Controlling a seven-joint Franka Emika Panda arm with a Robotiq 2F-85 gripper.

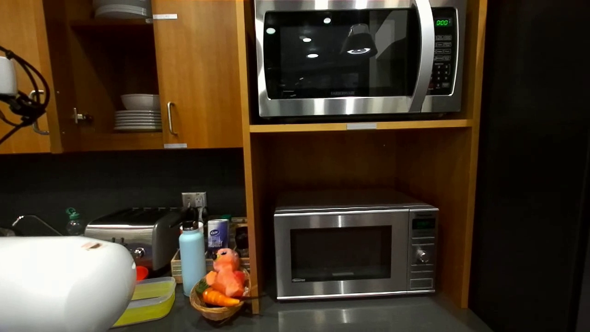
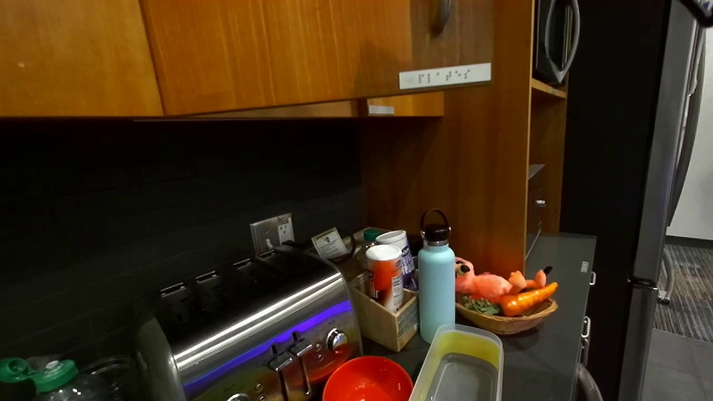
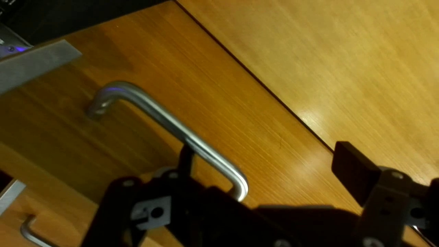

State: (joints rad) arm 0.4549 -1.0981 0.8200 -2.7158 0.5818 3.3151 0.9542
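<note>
Gripper [image 3: 265, 154] wide open at metal handle [image 3: 168, 123] on wood cab. door [image 3: 219, 89].
One finger [image 3: 187, 161] is right at the handle, tip partly hidden by it, can't tell if touching; other finger [image 3: 353, 171] stands well apart. Counter [image 2: 546, 362] below, both ext. views, has toaster [image 2: 262, 317], blue bottle [image 2: 437, 287], wicker basket [image 2: 504, 324] w/ pink plush toy [image 2: 487, 285] + orange carrot [image 2: 526, 301].

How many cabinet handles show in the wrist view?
2: the near handle, left of centre beside the gripper, and the far handle, cut off at the lower left. The gripper may hide more.
</note>
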